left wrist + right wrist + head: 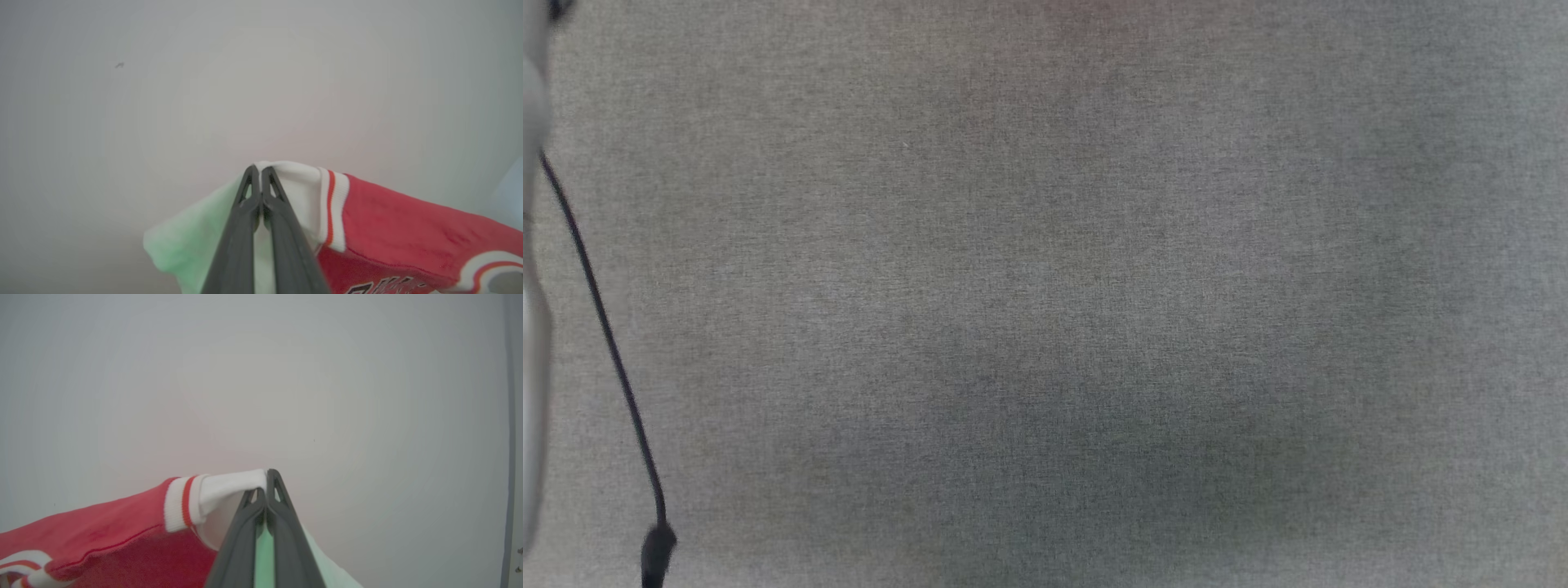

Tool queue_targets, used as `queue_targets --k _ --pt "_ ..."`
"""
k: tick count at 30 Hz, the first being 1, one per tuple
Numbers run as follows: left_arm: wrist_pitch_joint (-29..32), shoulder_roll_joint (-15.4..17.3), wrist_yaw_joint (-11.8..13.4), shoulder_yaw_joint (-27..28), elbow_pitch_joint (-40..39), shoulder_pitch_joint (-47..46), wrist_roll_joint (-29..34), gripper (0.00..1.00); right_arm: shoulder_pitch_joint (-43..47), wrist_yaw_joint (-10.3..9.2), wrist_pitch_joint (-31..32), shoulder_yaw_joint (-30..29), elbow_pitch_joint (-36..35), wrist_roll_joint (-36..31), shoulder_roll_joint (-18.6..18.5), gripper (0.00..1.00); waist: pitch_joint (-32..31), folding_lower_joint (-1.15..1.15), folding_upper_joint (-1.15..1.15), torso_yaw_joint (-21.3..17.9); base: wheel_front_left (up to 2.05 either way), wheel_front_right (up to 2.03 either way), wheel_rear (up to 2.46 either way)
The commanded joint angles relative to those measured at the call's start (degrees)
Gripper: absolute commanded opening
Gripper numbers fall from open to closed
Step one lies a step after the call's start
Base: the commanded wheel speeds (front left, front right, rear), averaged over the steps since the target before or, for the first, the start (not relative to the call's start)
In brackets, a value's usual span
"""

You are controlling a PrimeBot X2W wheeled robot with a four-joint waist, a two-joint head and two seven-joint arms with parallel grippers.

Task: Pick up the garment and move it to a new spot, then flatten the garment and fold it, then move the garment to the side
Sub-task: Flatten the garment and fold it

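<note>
Grey woven surface (1045,294) is stretching across the head view, with a black cable (600,327) running down the left of the frame beside a blurred pale forearm (531,327).

In the left wrist view, the left gripper (260,171) is pinching the folded edge of one white sleeve (298,183), its jaws pressed fully together on the cloth. The right gripper (267,477) is doing the same to the other sleeve (229,484). The garment (408,237) is hanging between them, its red body sagging toward the lower corners of both wrist frames against a pale wall (261,73).

Holding it by both sleeves is probably meant to spread it wide in the air, so it can go down flat rather than bunched.

The head view is giving the landing place; a faint red tint at its upper centre is likely coming from the raised cloth. The wrist views are giving the grips themselves. The left one is adding dark lettering (376,286) on the chest and the striped neckline (490,265) at lower right. The right one is adding a dark vertical edge (506,437) at far right.
</note>
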Motion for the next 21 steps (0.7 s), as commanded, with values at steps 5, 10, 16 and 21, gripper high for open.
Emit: queue_targets --k 5,10,16,21 --pt "1.8 0.1 -0.6 -1.1 -3.0 9.2 -3.3 0.00 11.3 -0.11 2.7 5.0 -7.7 5.7 -2.6 0.00 -0.3 0.00 0.00 -0.1 0.00 0.00 0.00" --pt "3.5 2.5 -0.7 -3.8 -15.2 22.7 -9.2 0.00 25.6 -0.08 4.7 8.8 -18.0 12.1 -8.3 0.00 -2.4 0.00 0.00 0.6 0.00 0.00 0.00" --pt "4.0 8.1 -0.7 -7.4 -30.0 41.0 -14.8 0.00 44.4 -0.08 7.8 10.6 -30.7 18.1 -15.9 0.00 -6.5 0.00 0.00 0.8 0.00 0.00 0.00" --pt "3.9 13.6 -0.7 -11.8 -39.1 54.9 -15.9 0.00 58.6 -0.08 12.8 10.8 -40.3 20.7 -21.5 0.00 -8.6 0.00 0.00 0.7 0.00 0.00 0.00"
